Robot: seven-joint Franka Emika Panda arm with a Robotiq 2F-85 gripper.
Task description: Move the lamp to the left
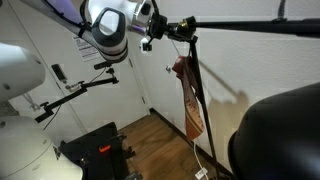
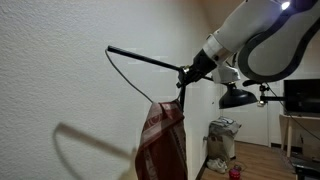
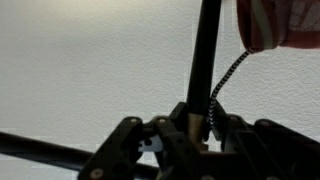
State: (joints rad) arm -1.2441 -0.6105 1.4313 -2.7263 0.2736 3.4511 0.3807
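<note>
Lamp pole (image 3: 207, 50) clamped in tool (image 3: 195, 125) (red-white cloth (image 2: 160, 135) hangs beside).

Your gripper (image 1: 158, 31) sits at the joint where the boom (image 1: 250, 25) meets the lamp pole (image 1: 200, 100), high above the floor (image 1: 160, 145) in both exterior views. In the wrist view the lamp pole runs up between the fingers (image 3: 125, 145); they grip it. The cord (image 3: 228, 80) lies just beside the pole. The cloth (image 2: 160, 140) hangs against the pole, below the joint. The wall (image 2: 60, 100) stands close behind. In an exterior view, a monitor (image 2: 302, 95) sits on a desk (image 2: 292, 118), well apart, beyond the gripper.
</note>
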